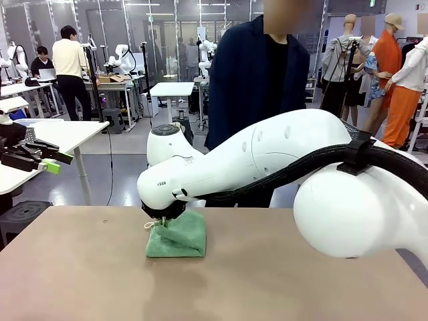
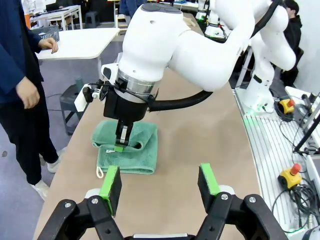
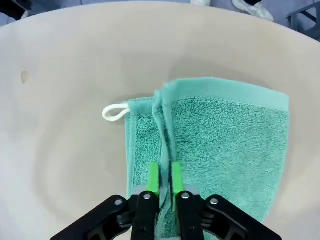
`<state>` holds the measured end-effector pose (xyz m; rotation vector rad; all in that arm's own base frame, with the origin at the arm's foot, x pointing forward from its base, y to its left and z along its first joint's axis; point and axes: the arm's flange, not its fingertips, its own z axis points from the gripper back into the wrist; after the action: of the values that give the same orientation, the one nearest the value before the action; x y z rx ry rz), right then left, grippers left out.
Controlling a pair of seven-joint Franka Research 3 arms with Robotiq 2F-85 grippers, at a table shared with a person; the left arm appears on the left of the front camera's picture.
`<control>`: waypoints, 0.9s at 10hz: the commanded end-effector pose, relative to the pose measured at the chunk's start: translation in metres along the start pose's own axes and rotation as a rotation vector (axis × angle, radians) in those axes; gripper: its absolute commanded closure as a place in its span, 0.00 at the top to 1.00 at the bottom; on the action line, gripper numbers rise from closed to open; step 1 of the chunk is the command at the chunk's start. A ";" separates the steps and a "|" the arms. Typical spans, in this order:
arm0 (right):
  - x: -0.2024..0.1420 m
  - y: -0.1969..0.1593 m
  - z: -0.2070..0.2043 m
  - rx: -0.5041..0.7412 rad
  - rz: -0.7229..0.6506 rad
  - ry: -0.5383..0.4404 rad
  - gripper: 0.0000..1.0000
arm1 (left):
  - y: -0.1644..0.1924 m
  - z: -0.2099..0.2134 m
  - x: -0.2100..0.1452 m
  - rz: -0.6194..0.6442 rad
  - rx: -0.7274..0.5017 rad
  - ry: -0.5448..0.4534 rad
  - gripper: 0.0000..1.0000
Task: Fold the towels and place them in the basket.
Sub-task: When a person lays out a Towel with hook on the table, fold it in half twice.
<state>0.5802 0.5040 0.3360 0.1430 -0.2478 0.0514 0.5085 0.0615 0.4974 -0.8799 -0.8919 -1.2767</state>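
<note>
On the tan table (image 1: pixel 80 281), the right arm (image 1: pixel 281 157) reaches in from the right side across the middle, and a person in a dark jacket (image 1: pixel 257 73) stands at the far edge. The person's hand (image 2: pixel 28 93) hangs beside the table in the left wrist view.

Near the middle of the table lies the green towel (image 1: pixel 179 237), folded over on itself, flat on the bare surface and in no container. A raised fold of cloth (image 3: pixel 164 125) runs along its length, and a small white loop (image 3: pixel 115 112) sticks out from one corner onto the table.

The right gripper (image 3: pixel 165 177) points down onto the towel. Its two green pads (image 3: pixel 153 176) stand close together with the raised fold between them, and it is opening to let go of the towel at that ridge. The left wrist view shows the same fingers pressed into the top of the folded cloth (image 2: pixel 127 145).

The left gripper (image 2: pixel 159 184) hovers beyond the left edge of the table, well apart from the towel, its jaws spread wide and holding nothing. In the front view it sits at the left edge (image 1: pixel 47 160), clear of the table.
</note>
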 end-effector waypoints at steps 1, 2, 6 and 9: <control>-0.003 0.002 0.000 0.026 -0.026 0.039 0.41 | -0.001 0.000 0.001 -0.001 -0.002 -0.004 0.79; -0.006 0.000 0.001 0.037 0.004 0.077 0.43 | -0.001 0.000 0.001 -0.001 -0.002 -0.004 0.79; -0.009 -0.044 0.043 0.114 0.083 0.112 0.73 | -0.001 0.000 0.001 -0.001 -0.002 -0.004 0.79; -0.007 -0.120 0.087 0.245 0.037 0.137 0.73 | -0.001 0.000 0.001 -0.001 -0.002 -0.004 0.79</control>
<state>0.5809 0.4092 0.4006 0.2966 -0.1363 0.1310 0.5084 0.0620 0.4973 -0.8795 -0.8921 -1.2758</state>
